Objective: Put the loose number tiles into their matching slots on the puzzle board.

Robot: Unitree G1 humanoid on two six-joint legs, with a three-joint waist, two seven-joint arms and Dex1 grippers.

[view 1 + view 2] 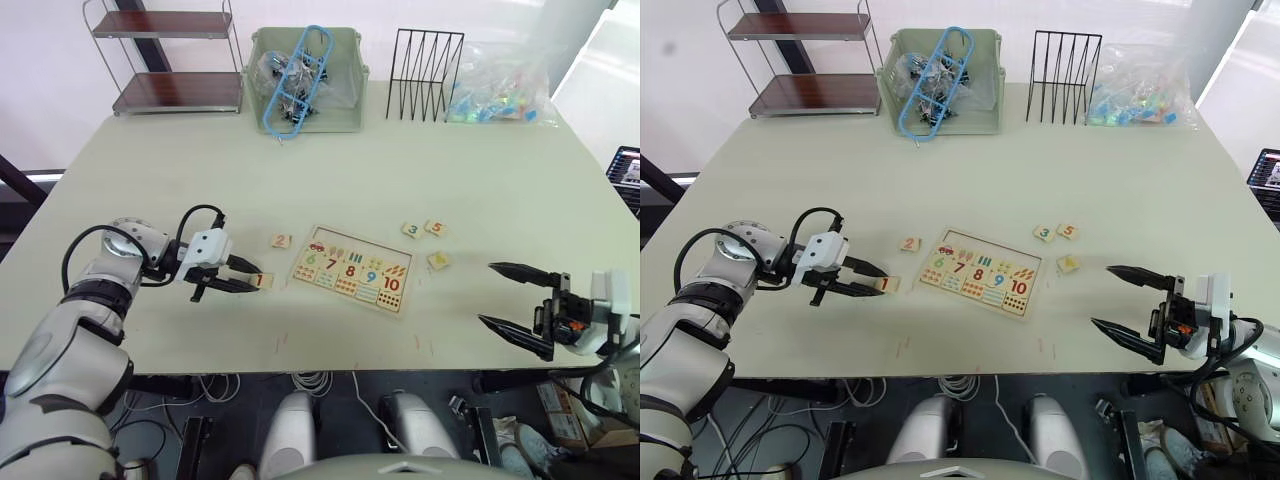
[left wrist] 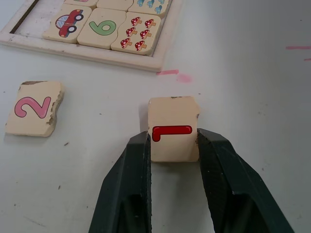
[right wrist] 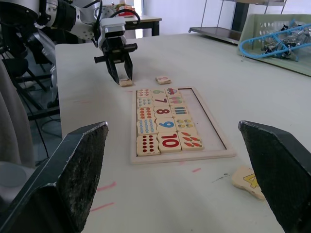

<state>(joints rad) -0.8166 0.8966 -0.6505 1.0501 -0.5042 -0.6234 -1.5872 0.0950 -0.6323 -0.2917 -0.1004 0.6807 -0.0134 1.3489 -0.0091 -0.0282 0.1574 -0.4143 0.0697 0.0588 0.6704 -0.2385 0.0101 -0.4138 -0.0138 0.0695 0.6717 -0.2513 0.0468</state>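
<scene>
Pinching the "1" tile (image 2: 173, 135) between its two black fingers, the left gripper (image 1: 243, 275) rests on the table (image 1: 200, 170) just left of the puzzle board (image 1: 352, 269). The "2" tile (image 1: 282, 241) lies nearby — flat and apart from the board. The right gripper (image 1: 517, 296) hovers wide open off to the board's right, with the "3" (image 1: 412, 230), "4" (image 1: 438, 261) and "5" (image 1: 434, 227) tiles loose between them.

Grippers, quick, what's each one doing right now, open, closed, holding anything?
Left gripper: closed on the number 1 tile, which rests on the table.
Right gripper: open, holding nothing.
</scene>
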